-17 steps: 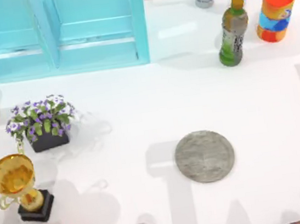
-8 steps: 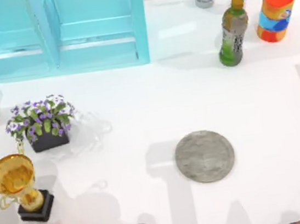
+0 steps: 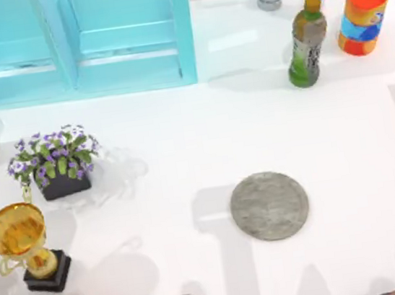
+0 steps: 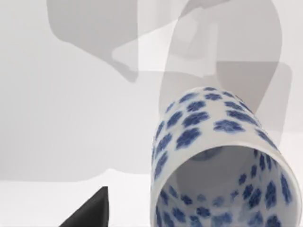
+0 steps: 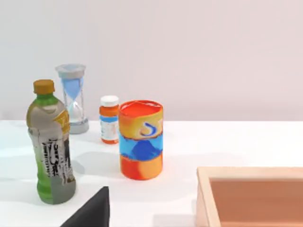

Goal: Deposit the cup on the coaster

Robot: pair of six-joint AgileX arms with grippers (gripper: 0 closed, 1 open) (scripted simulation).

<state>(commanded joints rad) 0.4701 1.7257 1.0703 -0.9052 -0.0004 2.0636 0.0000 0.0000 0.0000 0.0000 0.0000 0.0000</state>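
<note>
grey stone-looking coaster (image 3: 269, 206) lies flat a bit right of the middle of the white table (image 3: 181, 135) in the top view, with nothing on it. the cup (image 3: 117, 174) is out of sight from up there, so i can't read which way it leans. the gold trophy (image 3: 21, 243) is nearer the front left, and the green bottle (image 3: 306, 42) and orange can (image 3: 363, 20) are at the back right.

left wrist view: the cup looks white with blue flowers. its open mouth is closest to the camera and its closed end is farther off on the table, so the long axis runs away from the lens. a dark bit of the left gripper (image 4: 90, 213) pokes in beside the cup and isn't touching it. can't tell if that gripper is open or closed.

right wrist view: bottle, can, an hourglass (image 5: 73, 97), a small pill bottle (image 5: 109, 119) and a wooden box (image 5: 251, 194). same dark bit of the right gripper (image 5: 90, 213) here, and again i can't tell if it's open or closed.
</note>
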